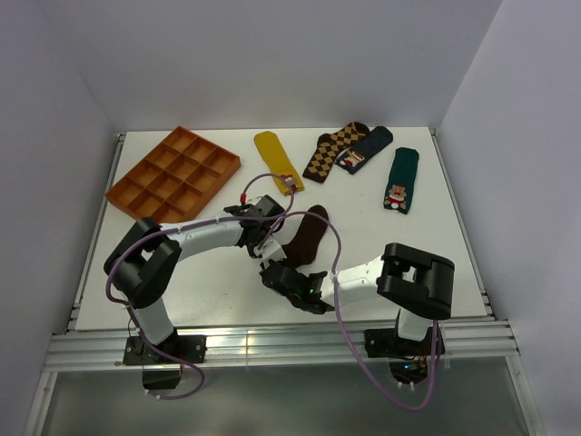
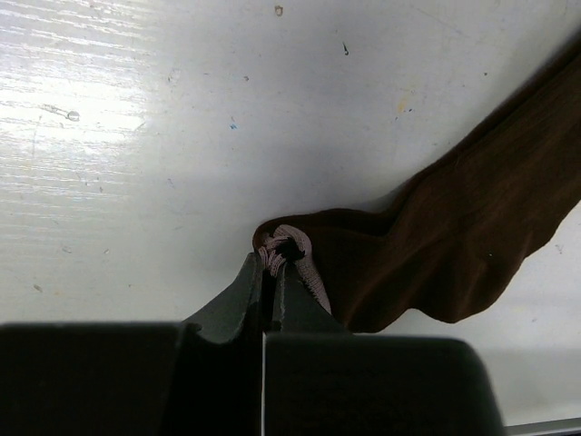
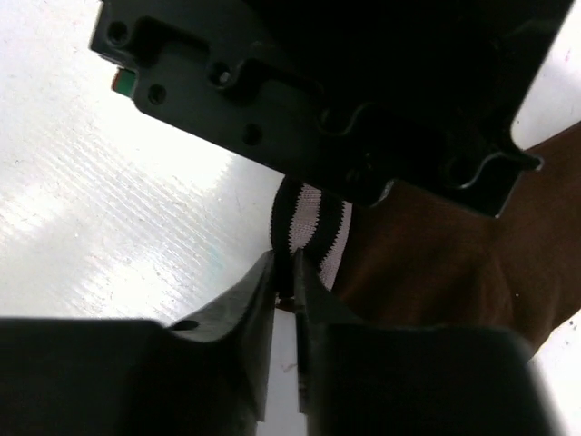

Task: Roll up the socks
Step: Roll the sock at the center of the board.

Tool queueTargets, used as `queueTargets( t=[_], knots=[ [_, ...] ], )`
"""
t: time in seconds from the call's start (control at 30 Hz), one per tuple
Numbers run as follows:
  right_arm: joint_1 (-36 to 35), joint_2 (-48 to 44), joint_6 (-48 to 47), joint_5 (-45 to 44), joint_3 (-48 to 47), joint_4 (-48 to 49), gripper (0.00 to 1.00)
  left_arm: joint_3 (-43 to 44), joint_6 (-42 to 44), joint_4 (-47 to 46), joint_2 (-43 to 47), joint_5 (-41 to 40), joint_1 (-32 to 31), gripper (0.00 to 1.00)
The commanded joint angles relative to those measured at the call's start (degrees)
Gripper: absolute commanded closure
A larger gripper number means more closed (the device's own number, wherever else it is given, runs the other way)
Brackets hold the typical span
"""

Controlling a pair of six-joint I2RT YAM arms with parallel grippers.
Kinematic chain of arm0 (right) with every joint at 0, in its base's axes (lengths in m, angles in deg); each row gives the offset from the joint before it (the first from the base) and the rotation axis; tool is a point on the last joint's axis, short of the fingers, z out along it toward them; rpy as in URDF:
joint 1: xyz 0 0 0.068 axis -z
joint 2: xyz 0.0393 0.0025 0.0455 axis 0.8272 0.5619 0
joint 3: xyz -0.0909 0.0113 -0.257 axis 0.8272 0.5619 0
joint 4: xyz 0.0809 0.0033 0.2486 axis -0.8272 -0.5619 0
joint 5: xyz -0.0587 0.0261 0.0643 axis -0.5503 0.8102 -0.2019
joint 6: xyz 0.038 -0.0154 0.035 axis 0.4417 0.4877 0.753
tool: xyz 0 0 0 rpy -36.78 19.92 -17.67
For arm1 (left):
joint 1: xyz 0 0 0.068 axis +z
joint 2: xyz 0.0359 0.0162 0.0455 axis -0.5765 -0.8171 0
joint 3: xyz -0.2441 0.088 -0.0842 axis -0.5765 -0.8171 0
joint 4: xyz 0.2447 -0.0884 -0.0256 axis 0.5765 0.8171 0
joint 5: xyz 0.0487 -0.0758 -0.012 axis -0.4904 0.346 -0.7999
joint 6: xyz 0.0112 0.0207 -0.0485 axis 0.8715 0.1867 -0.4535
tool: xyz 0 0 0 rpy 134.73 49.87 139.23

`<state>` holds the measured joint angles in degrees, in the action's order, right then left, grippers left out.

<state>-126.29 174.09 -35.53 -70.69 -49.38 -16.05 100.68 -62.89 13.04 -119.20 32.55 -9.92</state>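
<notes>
Five socks lie on a white table (image 1: 454, 218), and two robot arms meet over one of them. At far left sits one orange tray (image 1: 172, 174), divided into small compartments. To its right, along the back, comes one mustard yellow sock (image 1: 277, 161), then one brown-and-tan diamond-patterned sock (image 1: 331, 152) with one dark navy sock (image 1: 368, 148) just beside it, then one dark green sock (image 1: 400, 179) lying apart. The navy and green socks each carry a small picture.

Nearer the front, at the centre, lies the dark brown sock (image 1: 309, 234), slanting from upper right down to lower left, its cream-striped cuff at the lower end. The left fingers (image 2: 245, 291) are pressed together on the bunched edge of that cuff, while the rest of the sock trails away to the right, flat on the table. The right fingers (image 3: 254, 291) are closing on the striped cuff too, just beside the left pair. In the right wrist view the left arm's black housing (image 3: 363, 91) fills the top and hides part of the sock.
</notes>
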Motion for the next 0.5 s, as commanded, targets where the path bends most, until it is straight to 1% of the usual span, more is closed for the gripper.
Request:
queueTargets(
  t=[0.0, 0.03, 0.07, 0.17, 0.23, 0.3, 0.33, 0.4, 0.43, 0.47],
  knots=[
    [1.6, 2.3, 5.8, 1.4, -1.0, -9.4, 0.85, -1.8, -0.9, 1.5, 2.0, -0.1, -1.9, 1.0],
    [1.9, 1.9, 7.0, 1.5, -0.6, -10.5, 0.95, -1.9, -1.1, 1.4, 2.3, -0.2, -1.7, 1.0],
    [2.1, 1.6, 7.5, 1.8, -0.2, -10.9, 1.0, -2.4, -1.4, 1.3, 2.6, -0.3, -1.7, 1.0],
    [3.0, -1.2, 8.7, 4.2, 1.9, -11.2, 1.0, -4.0, -3.0, -0.5, 4.4, -0.2, -1.3, 0.99],
    [3.6, -3.4, 9.7, 6.1, 3.0, -11.6, 1.0, -5.4, -4.8, -2.0, 6.5, 0.3, -0.8, 0.96],
    [4.8, -4.9, 10.3, 9.0, 3.5, -12.1, 1.0, -7.2, -5.9, -4.7, 8.6, 0.6, -0.6, 0.86],
    [5.3, -6.2, 10.9, 10.4, 3.9, -12.2, 1.0, -7.7, -7.1, -5.5, 9.3, 0.7, -0.4, 0.74],
    [7.0, -7.0, 11.7, 14.4, 4.3, -12.3, 1.0, -9.1, -8.0, -7.7, 11.1, 0.5, -0.3, 0.63],
    [7.5, -8.0, 12.3, 15.6, 4.7, -12.0, 1.0, -9.7, -8.9, -8.1, 11.8, 0.2, -0.2, 0.54],
    [8.8, -8.3, 12.6, 17.3, 5.0, -11.9, 1.0, -10.2, -9.3, -8.6, 12.3, 0.0, -0.1, 0.52]
  ],
)
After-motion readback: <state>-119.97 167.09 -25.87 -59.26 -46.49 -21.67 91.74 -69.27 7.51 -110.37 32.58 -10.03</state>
